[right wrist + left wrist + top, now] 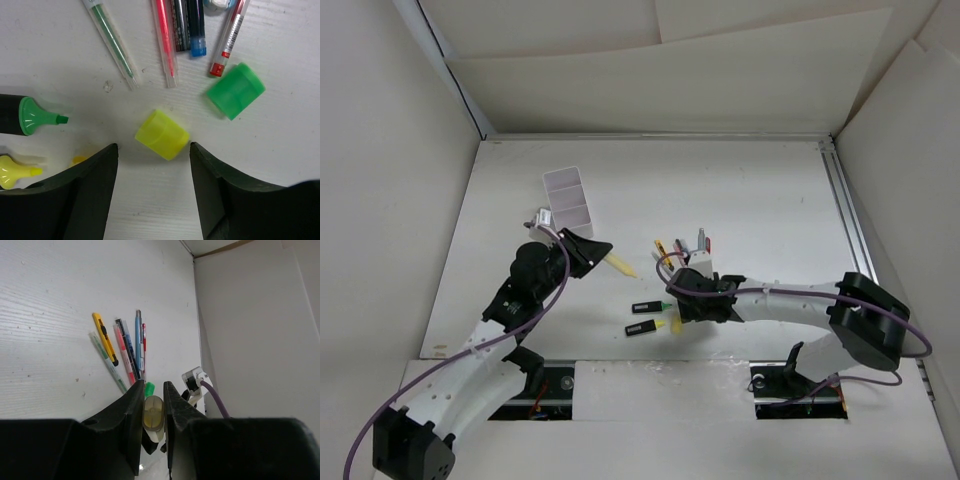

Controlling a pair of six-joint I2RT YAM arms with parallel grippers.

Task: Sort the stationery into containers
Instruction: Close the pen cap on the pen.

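The containers are one white divided box (568, 198) at the back left. My left gripper (600, 252) (152, 388) hovers in front of it, shut on a pale yellow pen (622, 267) (153, 412) seen end-on between the fingers. My right gripper (676, 307) (152, 147) is open and low over the table. A yellow cap (162, 134) lies just ahead of its fingertips, and a green cap (235, 90) lies to the right of that. Several pens (682, 246) (170, 40) lie fanned beyond. Two uncapped black highlighters (642, 316) lie to the left, showing a green tip (31, 116) and a yellow tip (12, 170).
White walls enclose the table on three sides. A metal rail (847, 215) runs along its right edge. In the left wrist view the right arm's white camera block and purple cable (200, 385) sit just past the pens.
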